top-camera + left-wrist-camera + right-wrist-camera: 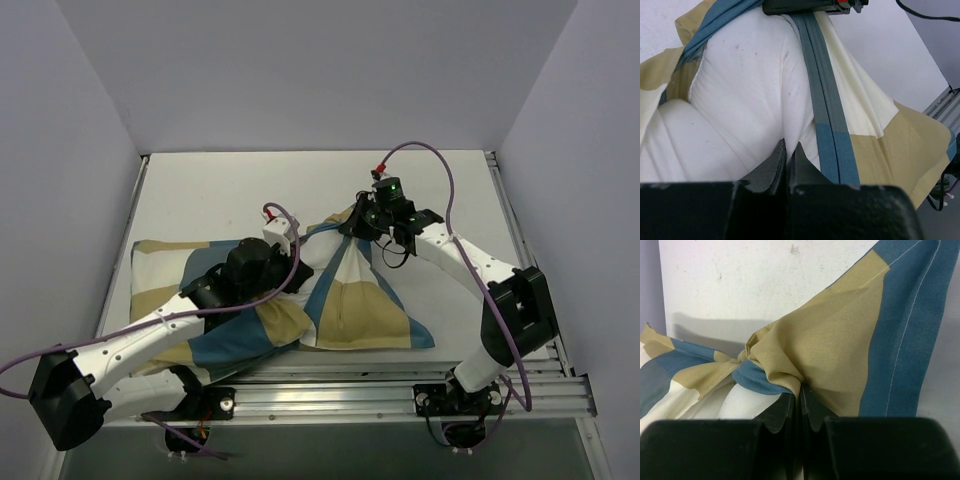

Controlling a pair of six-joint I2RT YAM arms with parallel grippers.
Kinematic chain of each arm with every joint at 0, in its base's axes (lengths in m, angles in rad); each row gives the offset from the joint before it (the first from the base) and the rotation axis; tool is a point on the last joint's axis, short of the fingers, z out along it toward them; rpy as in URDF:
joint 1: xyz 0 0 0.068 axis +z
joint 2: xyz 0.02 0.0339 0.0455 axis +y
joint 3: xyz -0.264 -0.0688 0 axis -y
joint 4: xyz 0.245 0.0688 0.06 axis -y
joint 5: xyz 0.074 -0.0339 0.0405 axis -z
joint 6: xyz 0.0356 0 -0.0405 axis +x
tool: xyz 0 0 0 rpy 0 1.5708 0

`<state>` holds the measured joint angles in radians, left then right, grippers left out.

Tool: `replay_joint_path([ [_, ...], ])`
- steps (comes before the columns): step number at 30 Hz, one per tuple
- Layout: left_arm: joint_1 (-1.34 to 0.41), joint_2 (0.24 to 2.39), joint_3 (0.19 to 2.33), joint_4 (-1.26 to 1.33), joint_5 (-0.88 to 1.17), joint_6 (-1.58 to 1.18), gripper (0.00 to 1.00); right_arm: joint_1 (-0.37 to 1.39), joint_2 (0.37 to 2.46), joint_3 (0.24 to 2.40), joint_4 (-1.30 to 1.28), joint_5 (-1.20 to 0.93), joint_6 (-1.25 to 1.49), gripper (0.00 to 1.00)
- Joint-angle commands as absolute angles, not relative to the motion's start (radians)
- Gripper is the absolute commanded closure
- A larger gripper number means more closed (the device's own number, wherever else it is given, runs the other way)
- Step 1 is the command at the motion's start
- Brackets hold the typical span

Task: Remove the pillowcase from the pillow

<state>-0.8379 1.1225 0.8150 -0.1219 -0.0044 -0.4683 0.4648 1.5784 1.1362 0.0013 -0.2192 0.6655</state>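
The left hand (789, 159) is drawn narrow, its fingers (776, 161) pinching a fold of the pillow (740, 95); the white cloth creases in toward the tips. Just right of them a doubled blue hem of the pillowcase (827, 115) runs up over the bare cushion to the right hand (800, 396). That hand is closed tight on a bunched tan and blue corner of the cover, which is pulled up into a peak about the middle of the worktop (230, 190). From there the checked fabric fans down toward the near edge. It spreads right of centre in white, blue and tan blocks, and it also wraps the pillow's end near the left edge. The white stuffing shows between the two hands. The pillow lies lengthwise along the near half of the worktop, from the left edge to about the middle
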Motion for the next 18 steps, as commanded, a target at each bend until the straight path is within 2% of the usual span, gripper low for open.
replay_joint_path([
  [1, -0.888, 0.982, 0.767, -0.471, 0.138, -0.522, 0.98, 0.218, 1.638, 1.193, 0.103, 0.253, 0.624, 1.0],
  [11, -0.888, 0.894, 0.721, -0.54, 0.074, -0.594, 0.98, 0.121, 1.669, 1.232, 0.058, 0.186, 0.65, 1.0],
  [18, -0.888, 0.769, 0.701, -0.543, -0.012, -0.626, 0.98, 0.057, 1.681, 1.178, 0.032, 0.158, 0.67, 1.0],
])
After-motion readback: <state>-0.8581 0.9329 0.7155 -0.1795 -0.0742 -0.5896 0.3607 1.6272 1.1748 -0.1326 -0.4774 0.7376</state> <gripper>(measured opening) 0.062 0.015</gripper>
